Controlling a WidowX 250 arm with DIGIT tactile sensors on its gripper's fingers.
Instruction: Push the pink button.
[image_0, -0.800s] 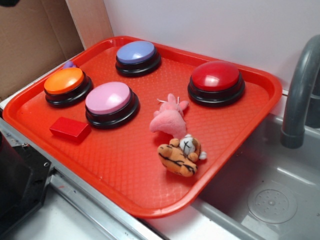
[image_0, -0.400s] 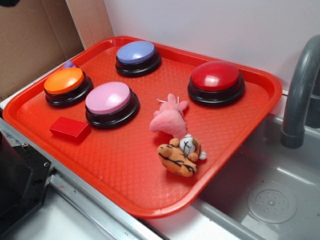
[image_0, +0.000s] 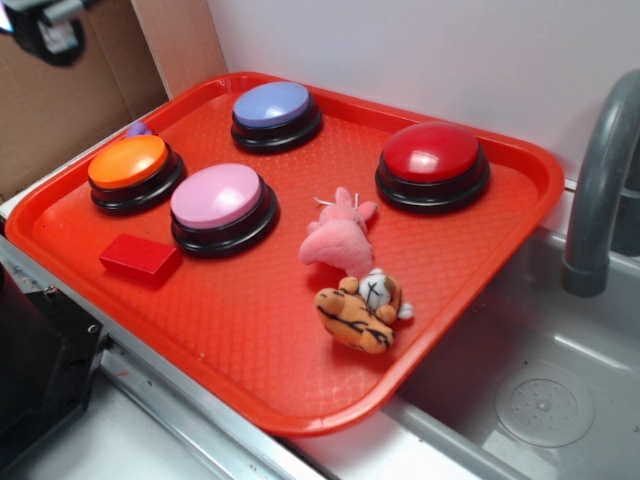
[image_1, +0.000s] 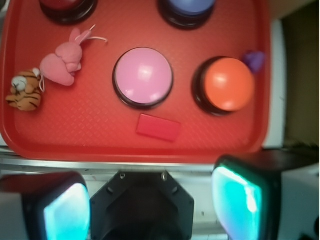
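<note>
1. Red textured plastic tray (image_0: 250, 340) lies ahead of and below the gripper (image_1: 142, 197), tilted over the edge of a grey sink basin (image_0: 560, 390) beside a grey curved faucet (image_0: 600, 180).
2. Black-and-teal gripper sits at the bottom of the wrist view, off the tray's near edge, its two fingers (image_1: 240, 200) spread wide apart with nothing between them; in the exterior view only a dark part of the arm shows at the top left corner.
3. Large round push button with a light-pink dome on a black base (image_1: 143, 77) stands straight ahead of the gripper, well apart from it, near the tray's middle.
4. Round orange-domed button (image_1: 228, 84) stands just beside the pink one, ahead and to the right in the wrist view.
5. Round lavender-blue button (image_0: 275, 110) and round red button (image_0: 432, 160) stand farther ahead, by the tray's far rim.
6. Pink plush toy (image_1: 62, 62) lies ahead to the left, touching a small striped tiger plush (image_1: 22, 97).
7. Small red rectangular block (image_1: 158, 128) lies between the gripper and the pink button.
8. Tiny purple object (image_1: 255, 59) peeks out beside the orange button.
</note>
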